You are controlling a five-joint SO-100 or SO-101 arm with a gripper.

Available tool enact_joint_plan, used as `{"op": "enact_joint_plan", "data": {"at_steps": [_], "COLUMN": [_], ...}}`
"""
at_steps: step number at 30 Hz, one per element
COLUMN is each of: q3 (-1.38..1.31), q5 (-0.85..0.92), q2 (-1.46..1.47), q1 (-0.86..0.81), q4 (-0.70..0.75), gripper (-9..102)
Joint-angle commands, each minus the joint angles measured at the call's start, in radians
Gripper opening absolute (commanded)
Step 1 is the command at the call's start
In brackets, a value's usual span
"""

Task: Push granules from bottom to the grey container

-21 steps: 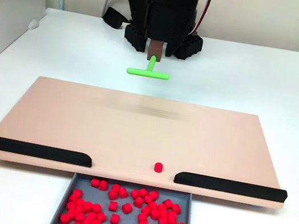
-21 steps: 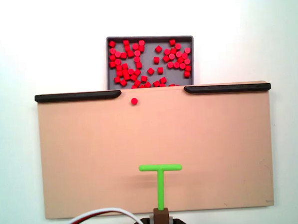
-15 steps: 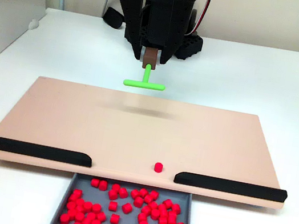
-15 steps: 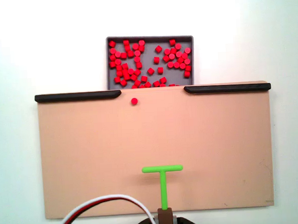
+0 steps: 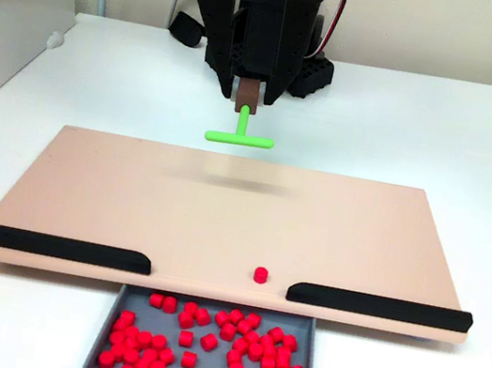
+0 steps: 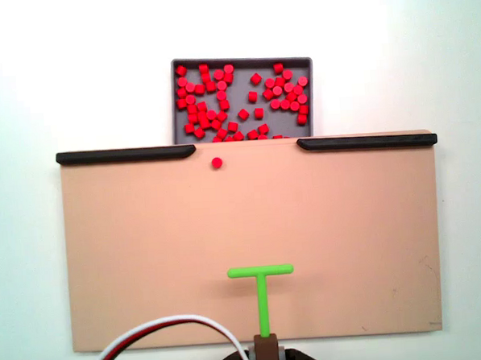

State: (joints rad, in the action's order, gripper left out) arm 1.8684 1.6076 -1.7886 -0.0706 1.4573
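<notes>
- The gripper [image 5: 248,99] ends in a brown holder from which a green T-shaped pusher [image 5: 240,133] sticks out; whether the jaws are spread or pressed together cannot be told, since no separate fingers can be made out.
- In the top-down fixed view the gripper [image 6: 265,348] sits at the bottom edge, with the pusher [image 6: 262,290] reaching up over the board, crossbar farthest from the arm.
- In the front fixed view the pusher hangs above the far edge of the board [image 5: 222,209], with a faint blurred shadow on the board beneath it.
- The black arm [image 5: 257,14] stands behind the board on a white table [image 5: 427,130]; a red and white cable [image 6: 168,333] curves in at the bottom of the top-down view.
- The tan board [image 6: 348,239] carries two black strips along the edge nearest the tray, one on each side [image 6: 126,154] [image 6: 366,142], with a gap between them.
- One lone granule [image 5: 260,274] lies on the board by that gap, close to the right-hand strip in the front view; in the top-down view it [image 6: 216,163] lies just beside the end of the left-hand strip.
- The tray [image 5: 102,335] sits against the board's edge below the gap; in the top-down view the tray [image 6: 242,61] lies above the board.
- Many granules [image 5: 240,350] lie loose in the tray, spread over most of its floor [image 6: 220,100].
</notes>
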Motion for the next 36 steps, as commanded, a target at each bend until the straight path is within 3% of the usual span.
{"op": "enact_joint_plan", "data": {"at_steps": [1,36], "q3": [-0.026,-0.026], "q5": [0.005,-0.015], "q2": [-0.014,-0.002], "q1": [-0.003,0.011], "q4": [-0.003,-0.003], "gripper": [0,0]}}
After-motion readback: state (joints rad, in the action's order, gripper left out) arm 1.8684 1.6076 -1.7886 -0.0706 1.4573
